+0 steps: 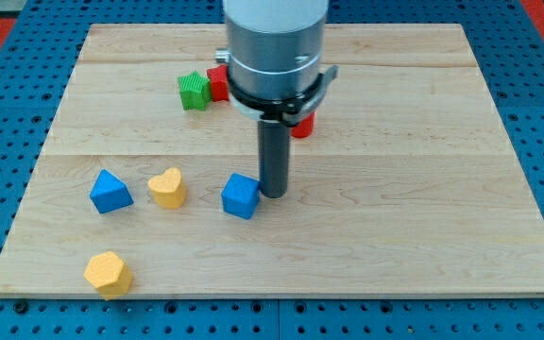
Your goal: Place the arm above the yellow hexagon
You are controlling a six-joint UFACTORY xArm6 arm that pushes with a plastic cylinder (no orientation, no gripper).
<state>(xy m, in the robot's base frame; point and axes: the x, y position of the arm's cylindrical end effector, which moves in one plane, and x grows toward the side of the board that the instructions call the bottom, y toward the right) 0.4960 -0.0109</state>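
Observation:
The yellow hexagon (pixel 109 273) lies near the board's bottom left corner. My tip (pixel 274 194) rests on the board at the middle, far to the upper right of the hexagon. The tip sits just right of a blue cube (pixel 240 196), touching or nearly touching it. A yellow heart-shaped block (pixel 167 187) and a blue triangular block (pixel 110 192) lie between, above the hexagon.
A green block (pixel 194 91) and a red block (pixel 217 83) sit side by side near the view's top, left of the arm. Another red block (pixel 303 124) is partly hidden behind the arm's body. The wooden board (pixel 423 189) lies on a blue pegboard.

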